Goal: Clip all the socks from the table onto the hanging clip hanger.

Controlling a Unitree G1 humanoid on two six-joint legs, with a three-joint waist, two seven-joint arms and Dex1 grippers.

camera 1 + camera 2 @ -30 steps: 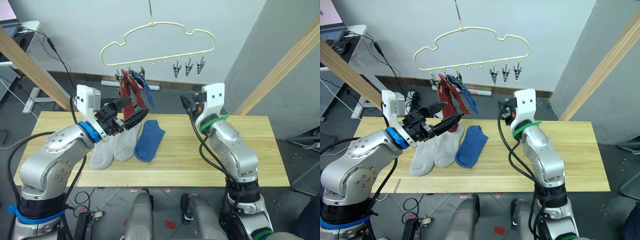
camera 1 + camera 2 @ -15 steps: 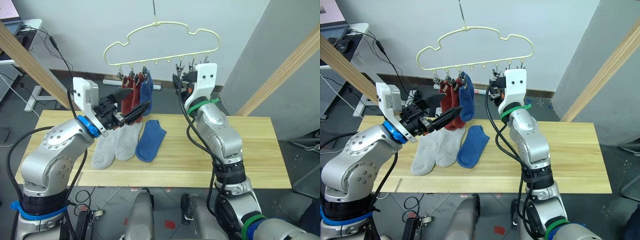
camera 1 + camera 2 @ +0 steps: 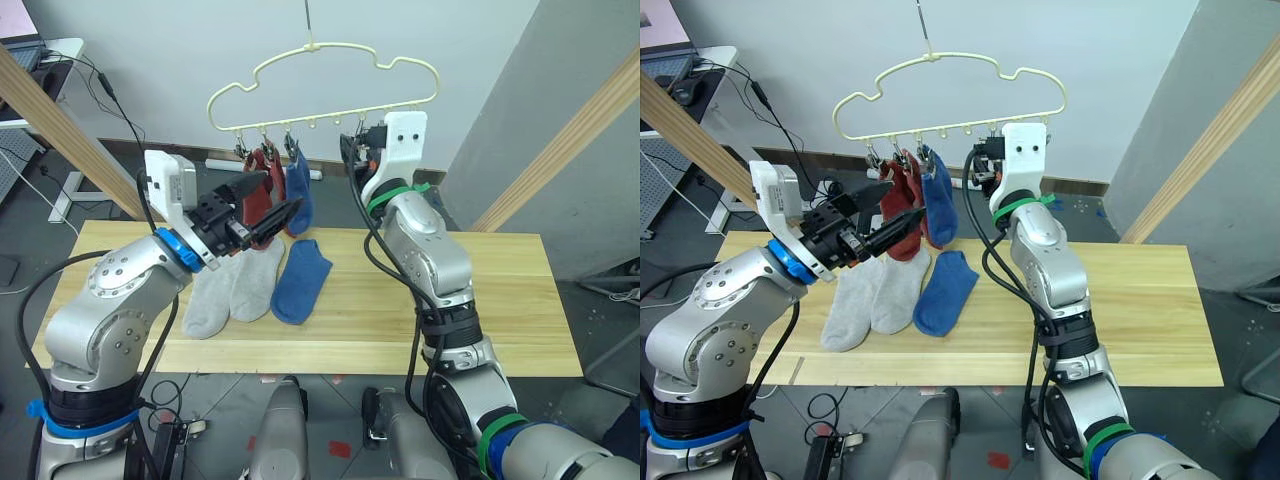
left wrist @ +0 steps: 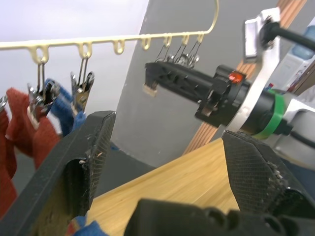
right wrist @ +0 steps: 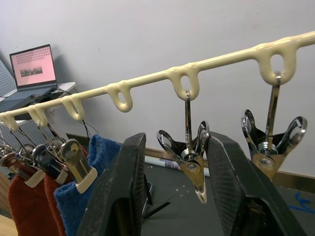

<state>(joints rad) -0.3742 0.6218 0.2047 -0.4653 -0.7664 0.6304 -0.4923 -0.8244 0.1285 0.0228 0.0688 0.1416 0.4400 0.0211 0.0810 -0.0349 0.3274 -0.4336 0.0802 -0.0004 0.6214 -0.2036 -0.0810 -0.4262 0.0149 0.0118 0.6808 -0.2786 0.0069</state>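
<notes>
The pale-yellow clip hanger (image 3: 322, 78) hangs above the table (image 3: 520, 300). Two rust red socks (image 3: 262, 192) and one blue sock (image 3: 297, 188) hang from its left clips. Two light grey socks (image 3: 228, 290) and a blue sock (image 3: 300, 280) lie flat on the table. My left gripper (image 3: 281, 193) is open and empty, just in front of the hung socks. My right gripper (image 5: 176, 140) is raised to the bar and is open, its fingers on either side of an empty metal clip (image 5: 190, 160). Another empty clip (image 5: 268, 147) hangs beside it.
Thick wooden poles slant up at the left (image 3: 60, 130) and right (image 3: 565, 145) of the table. A desk with a laptop (image 5: 32, 66) stands at the far left. Cables lie on the floor behind the table.
My right arm rose from over the table up to the hanger's empty clips, then shifted slightly left. The hung socks settled from swinging. My left gripper stayed open by them.
</notes>
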